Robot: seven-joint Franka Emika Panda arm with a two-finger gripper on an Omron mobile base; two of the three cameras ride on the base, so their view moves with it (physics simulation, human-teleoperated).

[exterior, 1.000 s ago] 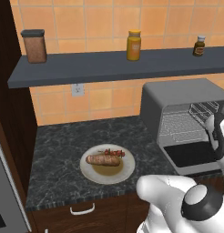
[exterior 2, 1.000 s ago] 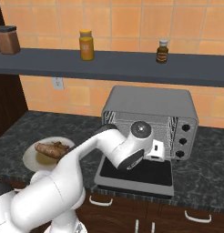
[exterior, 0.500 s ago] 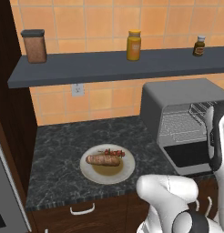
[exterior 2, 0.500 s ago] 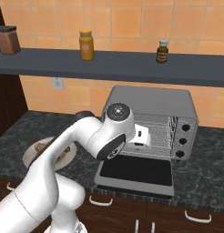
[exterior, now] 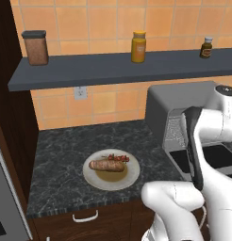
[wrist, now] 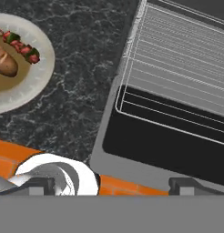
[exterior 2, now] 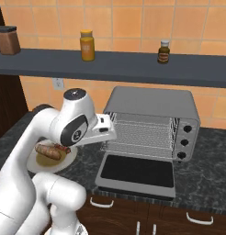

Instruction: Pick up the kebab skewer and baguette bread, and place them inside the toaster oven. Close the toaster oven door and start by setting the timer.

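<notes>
Plate [exterior: 131, 180] contents: the baguette bread [exterior: 106, 165] is lying across the middle of the white plate, and the kebab skewer [exterior: 117, 157] is resting just beside it on the side toward the wall, both sitting on a brownish patch. The plate is standing on the dark speckled bench [exterior: 66, 150], to the left of the toaster oven [exterior 2: 151, 103] and apart from it.

The toaster oven door [exterior 2: 135, 170] is lying fully folded down, flat on the bench, exposing the wire rack [exterior 2: 142, 135], which is carrying nothing. Knobs [exterior 2: 184, 142] are lining the right side of the oven front.

The gripper [wrist: 111, 184] is hanging above the bench between the plate and the open door, with its fingertips [wrist: 38, 185] standing wide apart and holding nothing.

Shelf [exterior 2: 133, 69] contents: a brown canister [exterior: 35, 47], a yellow jar [exterior: 138, 46] and a small dark bottle [exterior: 207, 47] are standing well apart along it.
</notes>
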